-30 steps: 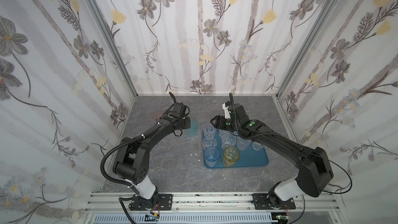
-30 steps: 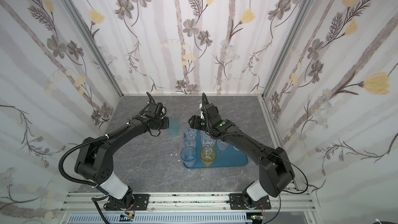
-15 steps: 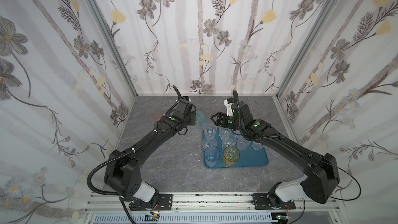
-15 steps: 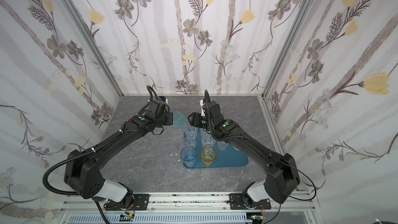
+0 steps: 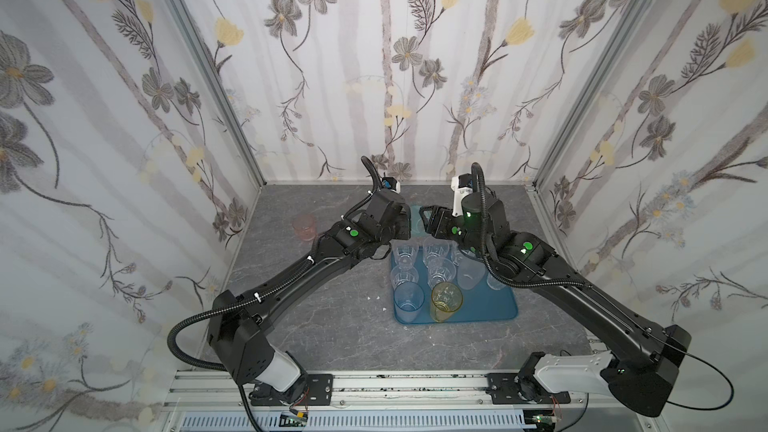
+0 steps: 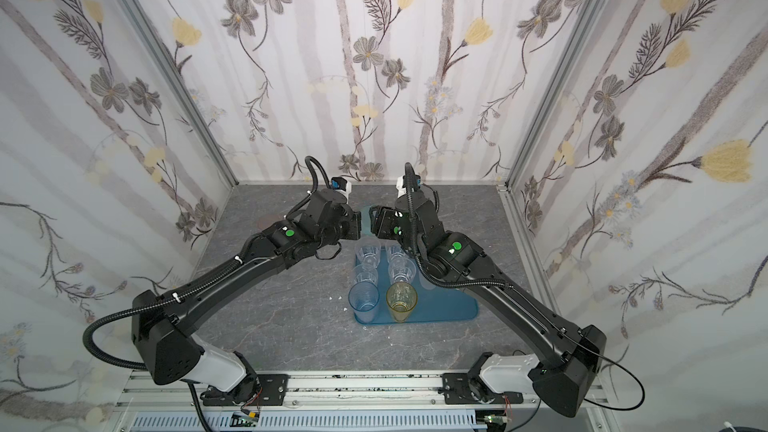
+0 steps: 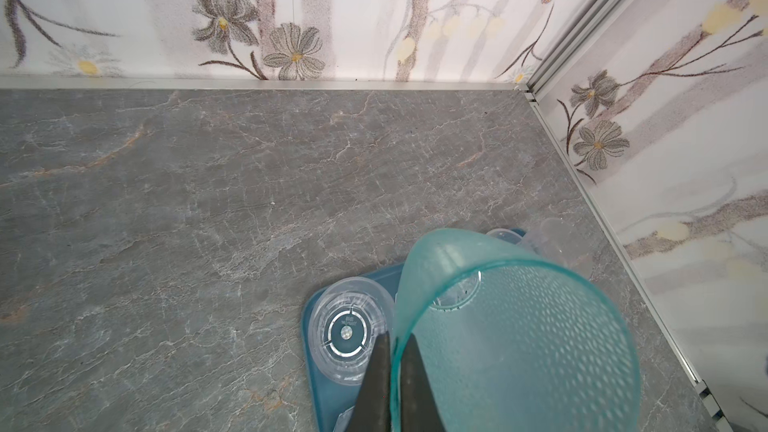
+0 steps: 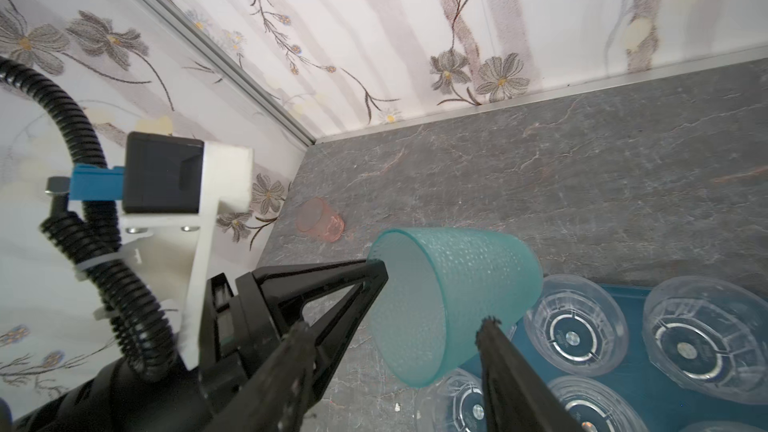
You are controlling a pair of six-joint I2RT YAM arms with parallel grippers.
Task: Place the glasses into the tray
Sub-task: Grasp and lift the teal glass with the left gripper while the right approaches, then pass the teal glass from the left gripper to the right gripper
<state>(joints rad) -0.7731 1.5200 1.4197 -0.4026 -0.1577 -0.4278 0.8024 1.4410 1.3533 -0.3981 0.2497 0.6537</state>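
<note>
One teal dimpled plastic tumbler [image 8: 453,297] hangs in the air between the two arms, above the far left corner of the flat blue plastic tray with a low rim [image 5: 494,309]. The left tool [image 7: 392,342] is pressed together on the tumbler's rim, one finger inside the mouth and one outside. The tumbler therefore lies tipped on its side, mouth towards the left arm and base away from it. Such a rim pinch carries it well enough but looks a poor hold for standing it upright among close neighbours. The right tool [image 8: 390,324] stands spread, its fingers to either side of the tumbler's body, and whether a finger touches the wall cannot be told. This reads as a handover being lined up, so that the right arm can take the body and set it down. In both top views the tray lies right of the middle of the grey stone-patterned table [image 5: 332,326]. Its left part is packed with upright clear faceted plastic tumblers [image 5: 405,251], with a blue-tinted see-through tumbler [image 5: 409,299] and an amber-yellow see-through tumbler [image 5: 446,301] at the near edge, which leaves bare tray bottom at the near right. A pink see-through tumbler [image 5: 304,227] sits alone on the table, far left by the wall and well apart from the tray, so the task seems mostly but not wholly done.
</note>
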